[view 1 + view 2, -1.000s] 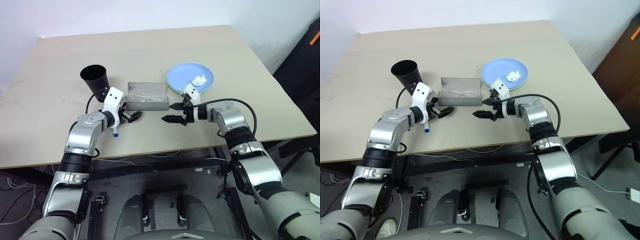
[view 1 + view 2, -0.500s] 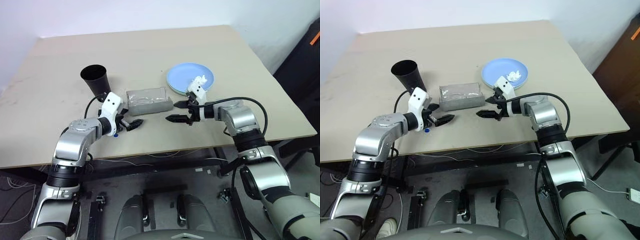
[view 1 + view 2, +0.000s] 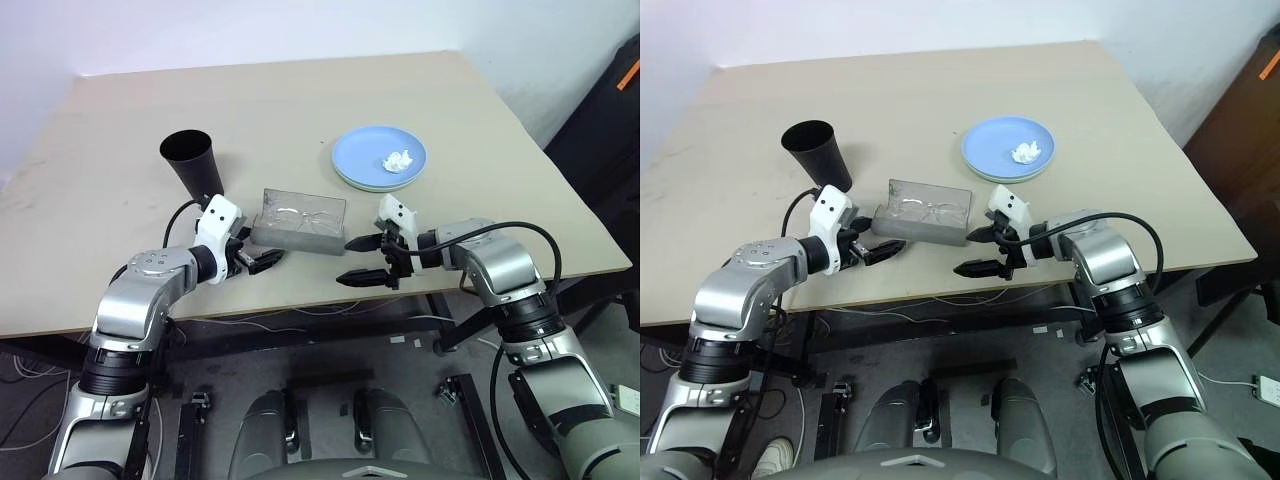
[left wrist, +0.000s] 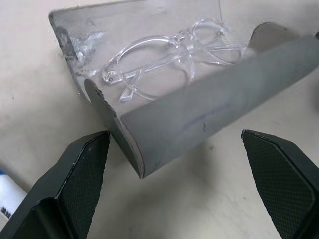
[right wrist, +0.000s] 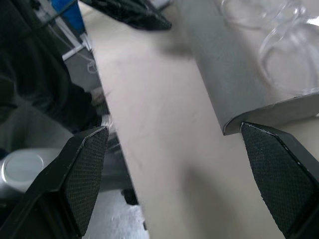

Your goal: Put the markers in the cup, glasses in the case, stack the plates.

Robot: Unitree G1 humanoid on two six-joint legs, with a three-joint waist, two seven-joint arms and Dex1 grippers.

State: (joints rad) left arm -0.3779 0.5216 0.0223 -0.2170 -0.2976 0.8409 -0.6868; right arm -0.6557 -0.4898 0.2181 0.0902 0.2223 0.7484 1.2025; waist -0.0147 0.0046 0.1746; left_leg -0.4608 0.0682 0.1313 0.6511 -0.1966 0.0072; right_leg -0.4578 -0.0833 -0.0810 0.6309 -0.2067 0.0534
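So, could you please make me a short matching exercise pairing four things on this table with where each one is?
Things:
1. glasses
2. paper wad
3. cup
4. blue plate

Places:
A. on the blue plate
B. inside the open grey case
C. stacked on the green plate
D. standing alone, left of the case

Pairs: 1-B, 2-A, 3-D, 4-C

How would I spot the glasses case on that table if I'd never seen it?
Start at the tan table and find the black cup and the blue plate. Between them, nearer the front edge, lies the grey glasses case. Its lid stands open, with clear glasses lying inside.
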